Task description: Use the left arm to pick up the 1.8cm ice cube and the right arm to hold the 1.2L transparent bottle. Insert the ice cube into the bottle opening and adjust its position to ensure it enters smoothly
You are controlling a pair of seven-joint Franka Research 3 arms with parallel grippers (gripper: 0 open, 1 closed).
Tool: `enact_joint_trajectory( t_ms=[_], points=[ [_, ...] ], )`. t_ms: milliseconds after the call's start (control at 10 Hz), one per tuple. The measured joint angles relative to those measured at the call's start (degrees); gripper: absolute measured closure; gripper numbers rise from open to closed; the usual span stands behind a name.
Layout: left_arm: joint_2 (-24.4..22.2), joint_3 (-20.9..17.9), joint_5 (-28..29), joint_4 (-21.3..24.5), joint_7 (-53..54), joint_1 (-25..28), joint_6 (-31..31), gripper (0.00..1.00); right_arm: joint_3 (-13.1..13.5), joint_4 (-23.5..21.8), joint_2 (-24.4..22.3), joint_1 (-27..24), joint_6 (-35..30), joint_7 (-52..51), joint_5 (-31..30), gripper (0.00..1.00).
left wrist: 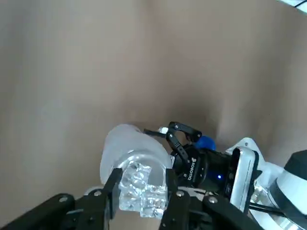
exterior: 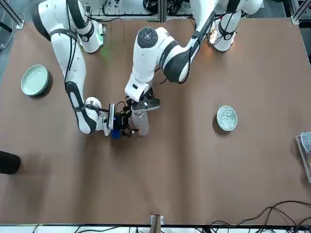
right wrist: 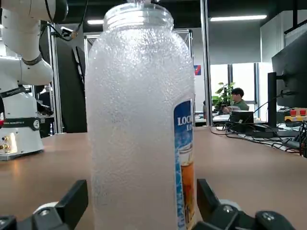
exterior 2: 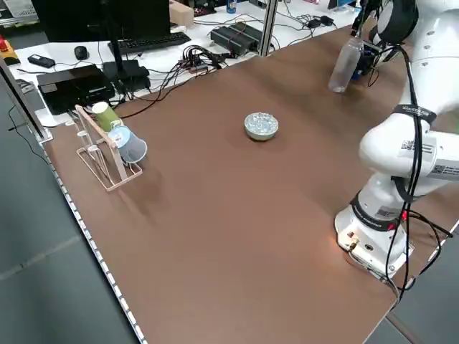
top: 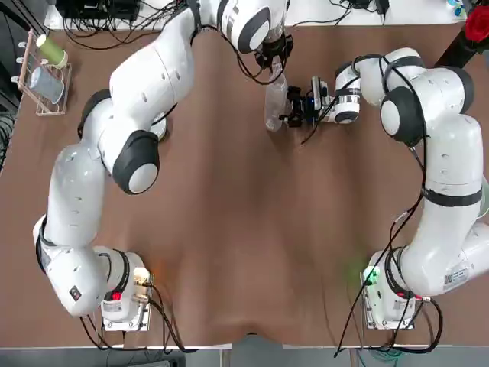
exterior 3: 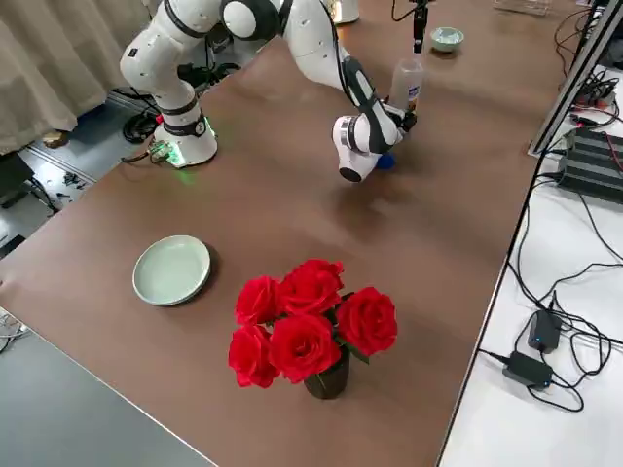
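Nearest the left wrist camera, the left pincer (left wrist: pixel 143 175) is clamped on the ice cube (left wrist: pixel 143 189), a clear, lumpy mass whose outline merges with the transparent bottle (left wrist: pixel 122 143) behind it. The ice lies at the bottle opening (right wrist: pixel 139 15); whether any of it has passed the rim cannot be told, since the right wrist view cuts off the scene just above the mouth. The bottle is frosted, and its label (right wrist: pixel 184 158) turns out of sight, leaving the lettering incomplete. Around the body, the right pincer (right wrist: pixel 142 191) is clamped, one finger on either side; the bottle's base is cropped from that view. Beside this pincer, a blue object (left wrist: pixel 206 143) is partly covered. Farther off on the table (exterior: pixel 160 179), to the robot's left, stands a bowl of ice (exterior: pixel 227 118), hidden in the top view by the left arm. Beyond lie a rack with cups (exterior 2: pixel 107 154), a pale green plate (exterior 3: pixel 171 270) and red roses (exterior 3: pixel 311 321) in a dark vase (exterior 3: pixel 329 381), largely masked by the blooms.
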State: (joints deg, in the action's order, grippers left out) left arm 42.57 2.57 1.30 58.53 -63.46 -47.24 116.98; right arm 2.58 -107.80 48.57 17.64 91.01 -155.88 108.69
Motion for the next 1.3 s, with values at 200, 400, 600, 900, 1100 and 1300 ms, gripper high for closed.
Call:
enact_joint_trajectory(
  t_ms=[200, 400, 600, 900, 1100, 1300],
  points=[
    [0.2, -0.3, 0.0, 0.0, 0.0, -0.7, 0.0, 0.59, 0.0, 0.0, 0.2, 0.0, 0.0, 0.0, 0.0, 0.00],
    [0.2, -0.7, 0.0, 0.0, 0.0, -1.5, 0.0, 0.59, 0.0, 0.0, 0.5, 0.0, 0.0, 0.0, 0.0, 0.00],
    [0.3, -0.7, 0.0, 0.0, 0.0, -1.6, 0.0, 0.59, 0.0, 0.0, 0.6, 0.3, -0.1, 0.0, 0.0, 0.00],
    [0.3, -0.8, 0.0, 0.0, 0.0, -1.6, 0.0, 0.59, 0.0, 0.0, 0.6, 0.3, -0.1, 0.0, 0.0, 0.00],
    [0.3, -0.8, 0.0, 0.0, 0.0, -1.6, 0.0, 0.57, 0.0, 0.0, 0.6, 0.3, -0.1, 0.0, 0.0, 0.00],
    [0.3, -0.8, 0.0, 0.0, 0.0, -1.6, 0.0, 0.50, 0.0, 0.0, 0.6, 0.4, -0.1, 0.0, 0.0, 0.00]
  ],
)
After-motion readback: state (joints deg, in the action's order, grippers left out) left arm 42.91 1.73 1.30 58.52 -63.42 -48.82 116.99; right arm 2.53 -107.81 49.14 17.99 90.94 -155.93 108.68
